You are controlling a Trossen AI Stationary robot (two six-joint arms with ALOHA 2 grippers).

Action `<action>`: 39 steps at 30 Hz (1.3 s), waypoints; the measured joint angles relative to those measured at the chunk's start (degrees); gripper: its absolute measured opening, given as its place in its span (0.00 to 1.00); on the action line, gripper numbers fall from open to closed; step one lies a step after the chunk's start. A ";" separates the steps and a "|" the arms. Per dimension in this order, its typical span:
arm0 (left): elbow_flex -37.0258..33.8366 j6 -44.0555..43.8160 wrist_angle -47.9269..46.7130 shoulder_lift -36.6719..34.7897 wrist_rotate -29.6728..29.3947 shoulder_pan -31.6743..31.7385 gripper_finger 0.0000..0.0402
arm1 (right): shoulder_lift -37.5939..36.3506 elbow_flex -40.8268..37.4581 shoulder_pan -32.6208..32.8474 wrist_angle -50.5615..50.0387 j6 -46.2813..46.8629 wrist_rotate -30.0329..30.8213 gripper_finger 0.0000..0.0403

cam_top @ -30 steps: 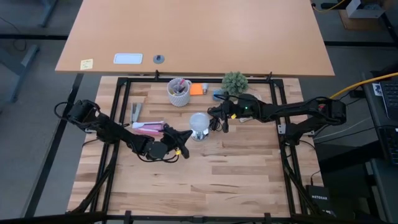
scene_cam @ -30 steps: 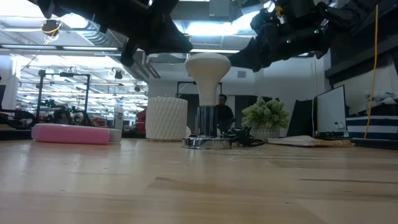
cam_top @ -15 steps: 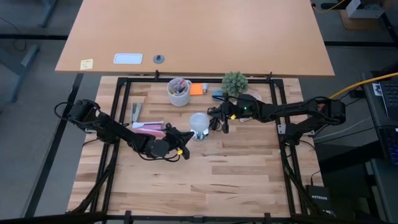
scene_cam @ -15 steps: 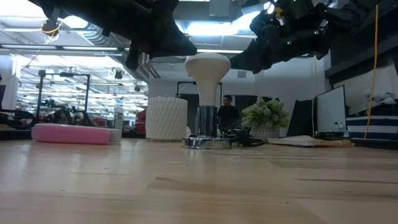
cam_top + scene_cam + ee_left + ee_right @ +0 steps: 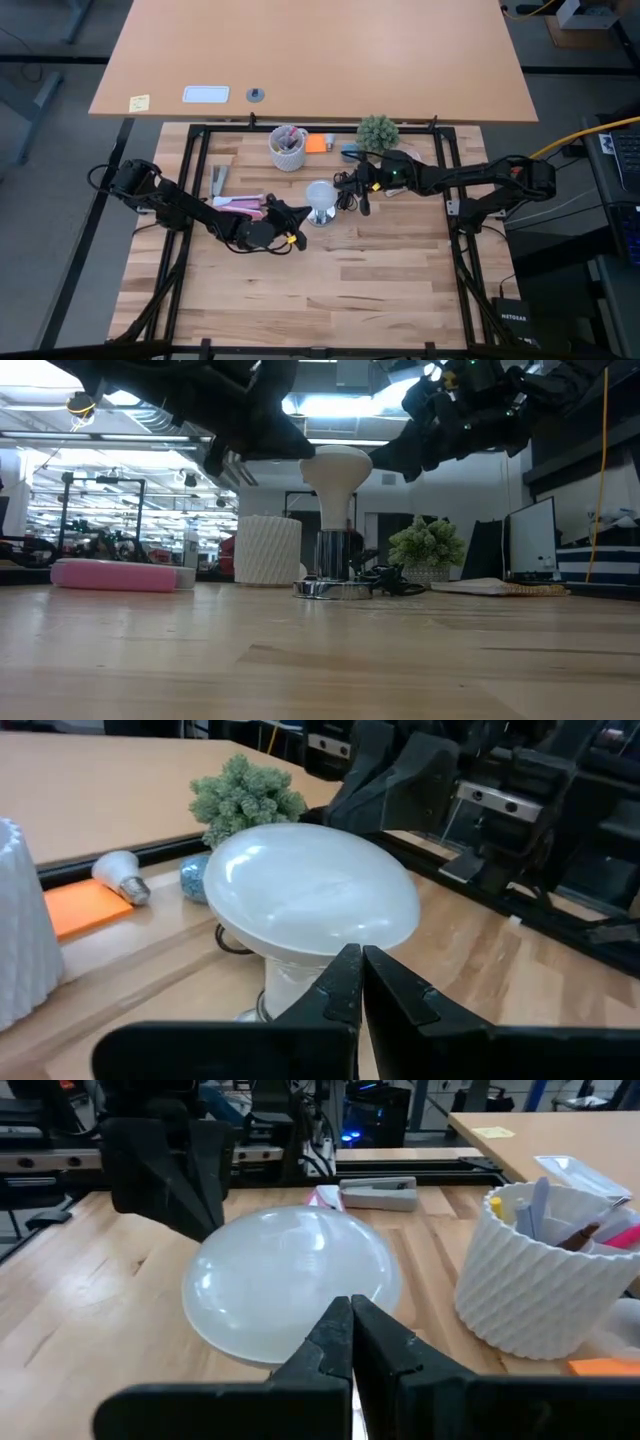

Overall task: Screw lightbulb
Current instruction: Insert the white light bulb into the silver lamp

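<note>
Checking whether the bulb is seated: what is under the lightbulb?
The lightbulb stands upright in a silvery round fitting on the table. Its screw base is hidden inside, so thread depth cannot be seen.

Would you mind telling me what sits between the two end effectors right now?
The lightbulb, upright in its silvery fitting, stands between the left end effector and the right end effector, as the high view shows.

Left tool (image 5: 297,215): crept toward the lightbulb (image 5: 319,194) from the left; closed tip now just beside the globe, earlier also close to it. In the low view its dark bulk now overlaps the globe's left edge. Person in the far room behind the bulb: now mostly hidden.
</note>
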 joint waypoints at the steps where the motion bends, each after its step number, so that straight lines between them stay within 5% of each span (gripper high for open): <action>1: 0.00 0.12 -0.03 0.00 -0.52 0.00 0.01 | -0.01 0.00 0.00 -0.17 0.07 -0.34 0.01; 21: -0.02 -2.88 -1.55 0.00 -9.28 1.77 0.01 | 0.02 -0.01 0.11 -1.80 4.32 -10.82 0.01; 39: 0.00 1.45 -0.20 -2.72 -15.12 -4.13 0.01 | -3.99 -0.07 0.04 3.46 3.94 -9.82 0.01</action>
